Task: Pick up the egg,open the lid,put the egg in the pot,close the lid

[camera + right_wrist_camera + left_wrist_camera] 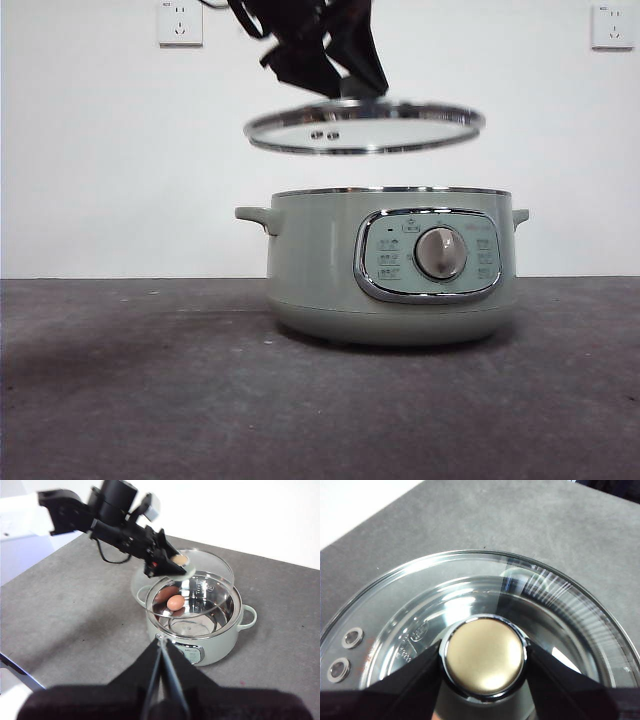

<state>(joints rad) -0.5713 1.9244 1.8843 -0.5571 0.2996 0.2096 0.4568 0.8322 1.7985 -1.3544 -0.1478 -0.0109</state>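
The sage-green pot [390, 265] stands on the grey table, its dial facing the front view. My left gripper [345, 85] is shut on the knob [484, 657] of the glass lid [365, 125] and holds it nearly level a little above the pot's rim. In the left wrist view the jaws press the knob from both sides, and its top looks pale gold. In the right wrist view the egg [175, 602] lies inside the pot [220, 640], seen through the lid [205, 587]. My right gripper [160, 647] is shut and empty, off to the pot's dial side.
The grey table [120, 380] runs wide on both sides of the pot. Two wall sockets [180, 22] [612, 25] sit on the white wall behind. The table's edge [20, 672] shows in the right wrist view.
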